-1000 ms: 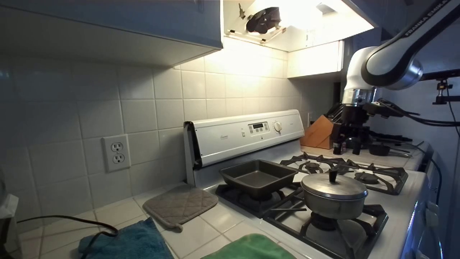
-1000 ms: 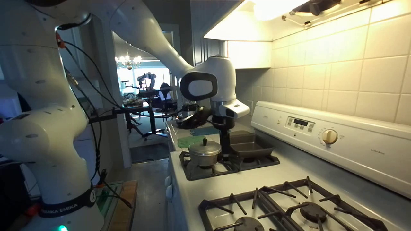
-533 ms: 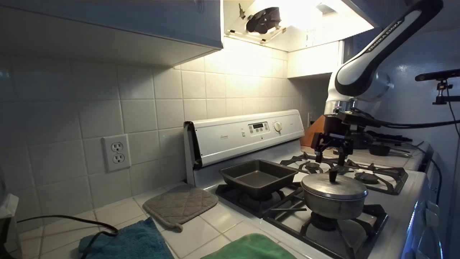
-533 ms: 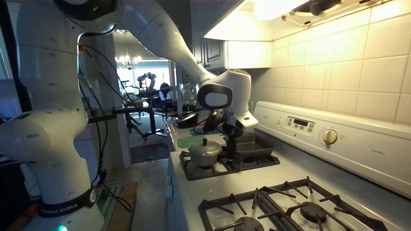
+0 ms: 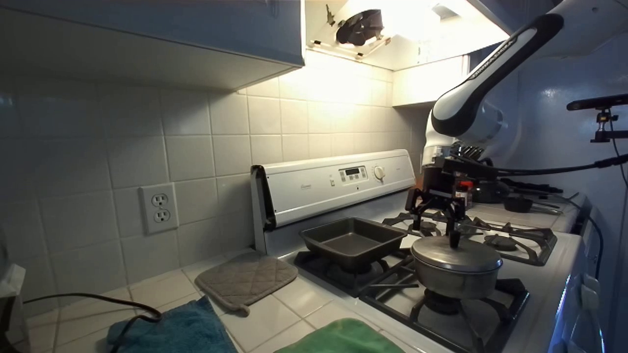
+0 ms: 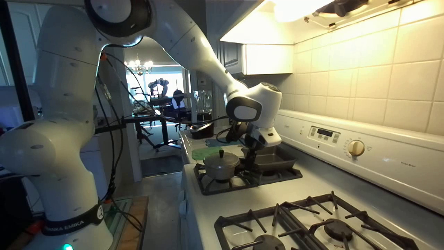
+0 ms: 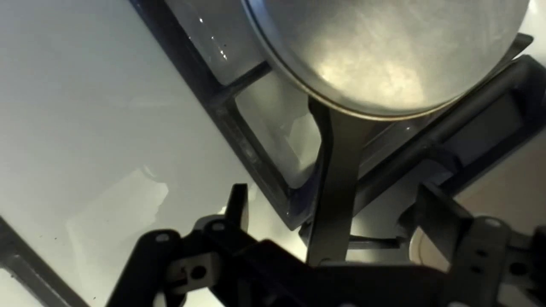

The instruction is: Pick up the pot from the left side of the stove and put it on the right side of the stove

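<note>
Pot (image 5: 456, 277) unmoved, on left grate (image 7: 243, 145) of stove (image 6: 256, 199), beside baking pan (image 5: 351, 242). Hand (image 7: 333, 194) lower, nearer back panel (image 5: 311, 193) than second ago; fingers (image 7: 237, 207) apart, pot handle (image 7: 341, 170) between them in wrist view.

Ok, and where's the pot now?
In an exterior view, the pot sits left of the dark baking pan; in the wrist view it's upper right, on a burner grate.

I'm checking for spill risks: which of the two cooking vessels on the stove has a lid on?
The round silver pot, topped by a lid with a black knob; the dark rectangular baking pan is open.
</note>
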`<act>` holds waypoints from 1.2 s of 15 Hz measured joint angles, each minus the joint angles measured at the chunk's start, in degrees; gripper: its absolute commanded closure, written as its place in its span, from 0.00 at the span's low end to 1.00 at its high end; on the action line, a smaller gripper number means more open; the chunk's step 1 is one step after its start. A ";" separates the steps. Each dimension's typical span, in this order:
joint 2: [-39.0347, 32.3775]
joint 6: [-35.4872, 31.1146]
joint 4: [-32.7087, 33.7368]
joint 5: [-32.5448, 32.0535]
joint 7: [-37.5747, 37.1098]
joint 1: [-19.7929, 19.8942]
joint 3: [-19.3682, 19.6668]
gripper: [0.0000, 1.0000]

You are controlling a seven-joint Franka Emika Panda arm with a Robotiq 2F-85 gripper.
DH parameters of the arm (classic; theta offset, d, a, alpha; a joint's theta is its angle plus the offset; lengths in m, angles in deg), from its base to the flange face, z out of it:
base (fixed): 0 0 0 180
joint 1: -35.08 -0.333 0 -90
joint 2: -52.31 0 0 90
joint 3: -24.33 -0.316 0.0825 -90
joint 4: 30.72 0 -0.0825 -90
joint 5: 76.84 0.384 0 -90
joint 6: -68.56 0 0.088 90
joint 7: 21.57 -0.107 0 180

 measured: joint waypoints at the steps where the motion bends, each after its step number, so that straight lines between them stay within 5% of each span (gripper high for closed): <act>1: -0.84 1.00 1.03 0.36 -0.34 -0.15 -0.24 0.00; 18: -7.98 12.13 9.72 0.71 -5.02 -1.40 -0.64 0.00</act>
